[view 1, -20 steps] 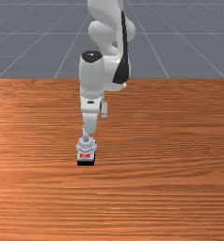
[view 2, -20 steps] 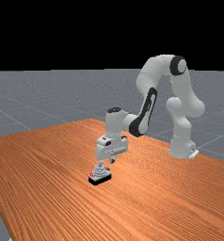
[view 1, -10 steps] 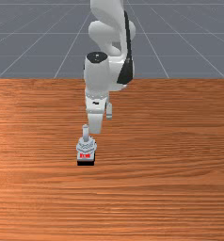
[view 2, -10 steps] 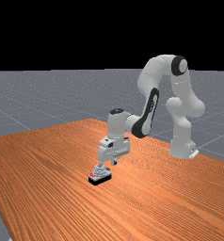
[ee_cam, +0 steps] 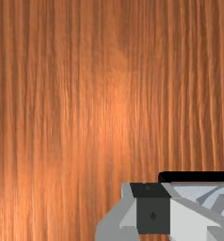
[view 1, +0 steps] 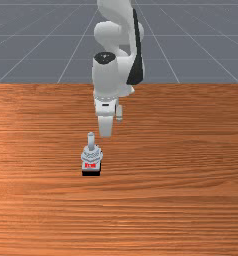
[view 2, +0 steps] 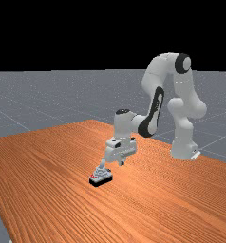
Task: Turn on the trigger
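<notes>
Pincer hung above surface. Trigger sat near it, lower down, lever sticking up. Can't tell whether pincer was wide or narrow.

There is one robot arm with one gripper, one switch unit with a single upright lever, and one wooden counter.
</notes>
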